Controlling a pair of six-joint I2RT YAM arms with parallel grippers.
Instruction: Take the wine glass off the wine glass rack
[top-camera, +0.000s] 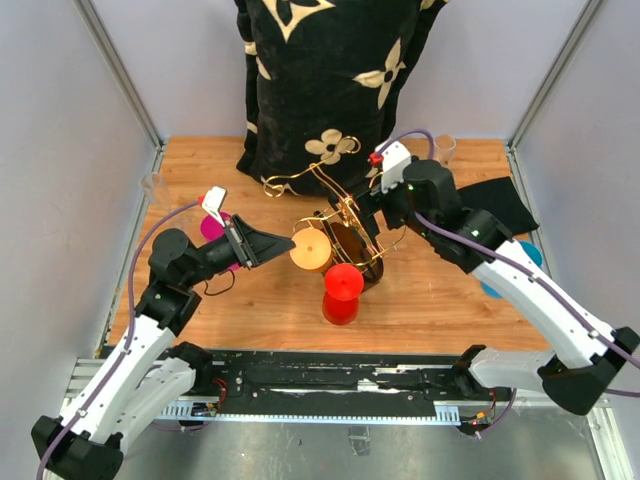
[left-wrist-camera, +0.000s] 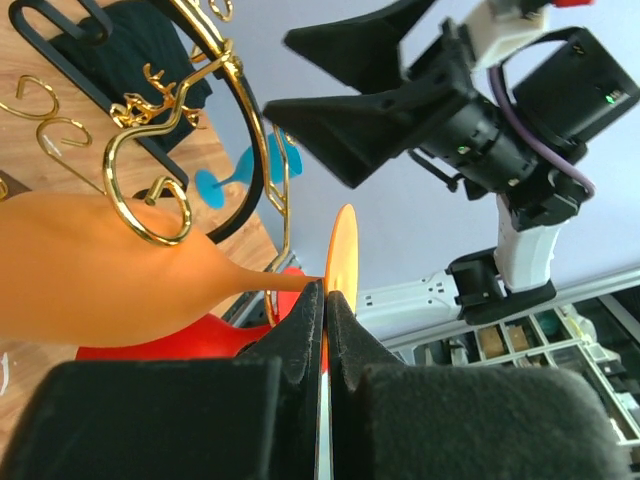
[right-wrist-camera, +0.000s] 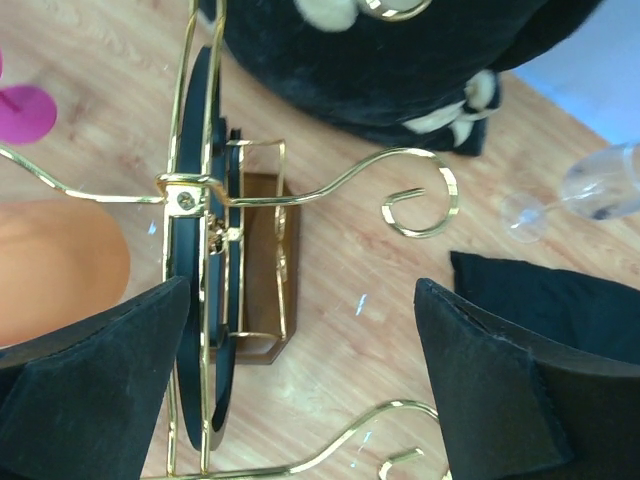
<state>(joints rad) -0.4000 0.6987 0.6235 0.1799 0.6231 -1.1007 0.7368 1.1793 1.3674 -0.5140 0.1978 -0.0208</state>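
Note:
The gold wire wine glass rack (top-camera: 340, 215) stands on its dark brown base (right-wrist-camera: 262, 262) mid-table. An orange wine glass (top-camera: 311, 249) hangs upside down at the rack's left side, its bowl (left-wrist-camera: 90, 275) against a scroll arm. My left gripper (top-camera: 268, 245) is shut on the orange glass's stem just beside its foot (left-wrist-camera: 343, 258); in the left wrist view the gripper (left-wrist-camera: 325, 300) has the pads pressed together. My right gripper (top-camera: 375, 205) is open and empty just above the rack's right side. In the right wrist view the gripper (right-wrist-camera: 300, 370) straddles a scroll arm, next to the oval loop (right-wrist-camera: 198, 200).
A red wine glass (top-camera: 342, 292) hangs upside down at the rack's front. A pink glass (top-camera: 213, 226) lies behind my left gripper and a blue one (top-camera: 527, 256) under my right arm. Clear glasses (top-camera: 445, 148) sit at the back corners. Black floral fabric (top-camera: 320, 80) fills the back, and a black cloth (top-camera: 505, 205) lies at the right.

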